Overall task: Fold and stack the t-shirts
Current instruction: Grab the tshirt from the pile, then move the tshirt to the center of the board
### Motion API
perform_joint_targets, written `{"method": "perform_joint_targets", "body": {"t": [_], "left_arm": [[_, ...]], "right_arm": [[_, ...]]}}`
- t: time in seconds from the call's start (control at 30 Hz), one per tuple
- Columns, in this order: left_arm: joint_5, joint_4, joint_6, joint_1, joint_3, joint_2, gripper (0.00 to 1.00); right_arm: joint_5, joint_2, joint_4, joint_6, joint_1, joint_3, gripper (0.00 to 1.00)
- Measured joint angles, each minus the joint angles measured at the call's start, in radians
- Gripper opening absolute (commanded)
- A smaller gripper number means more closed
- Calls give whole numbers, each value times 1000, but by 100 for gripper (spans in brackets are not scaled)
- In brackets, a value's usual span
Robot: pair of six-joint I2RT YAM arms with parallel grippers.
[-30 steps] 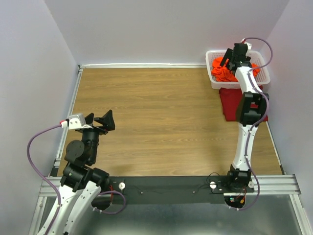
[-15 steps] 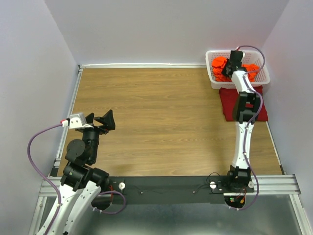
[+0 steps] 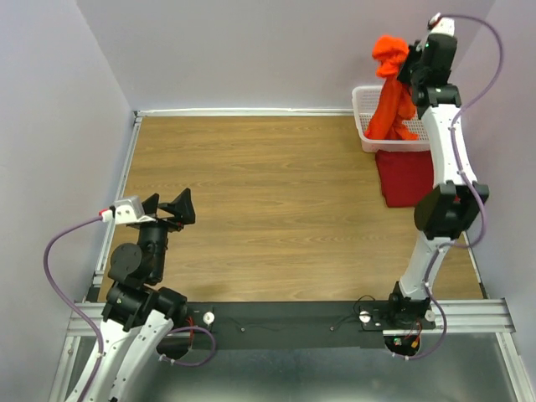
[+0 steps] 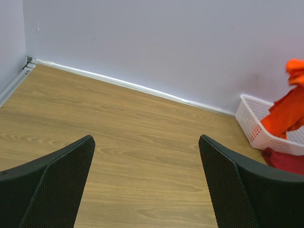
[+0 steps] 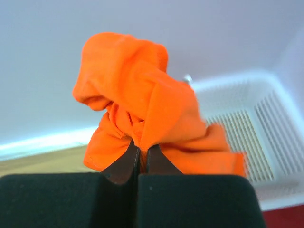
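My right gripper (image 3: pixel 410 63) is raised high over the white basket (image 3: pixel 366 134), shut on a bunch of the bright orange t-shirt (image 3: pixel 392 92). The cloth hangs crumpled from the jaws down into the basket; in the right wrist view the orange t-shirt (image 5: pixel 137 109) is pinched between the closed fingertips (image 5: pixel 141 152). The dark red t-shirt (image 3: pixel 406 176) lies as a folded rectangle on the table just in front of the basket. My left gripper (image 3: pixel 172 209) hovers open over the table's near left, its pads (image 4: pixel 66 180) wide apart with only wood between them.
The white mesh basket (image 4: pixel 259 121) stands in the far right corner against the back wall. Walls close in the wooden table (image 3: pixel 268 209) on the left, back and right. A metal rail with both arm bases runs along the near edge.
My right gripper closed on the orange t-shirt inside the basket and lifted it well above the rim. The left arm has barely moved.
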Motion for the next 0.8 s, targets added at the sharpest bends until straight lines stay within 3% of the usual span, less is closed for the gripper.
{"method": "perform_joint_targets", "body": {"t": [0.2,0.37,0.47,0.5,0.53,0.6,0.7,0.8], "left_arm": [[-1,0,-2,0,0,-71,99],[-6,0,-4,0,-6,-131,99],[-5,0,-4,0,-8,-147,99],[-5,0,-4,0,-8,-149,99],[-5,0,-4,0,-8,-150,99],[-4,0,-5,0,-9,-150,99],[-3,1,-9,0,-9,-147,99],[10,14,-28,0,-10,-111,98]], "right_arm": [[-168,-265,43,28,154,2,0],[-354,-322,64,121,262,-3,3],[-433,-318,77,177,297,-78,28],[-451,-313,79,192,308,-104,51],[-480,-298,78,212,343,-163,64],[-513,-264,85,225,406,-249,80],[-546,-161,76,238,545,-378,87],[-558,-100,47,240,642,-484,87]]}}
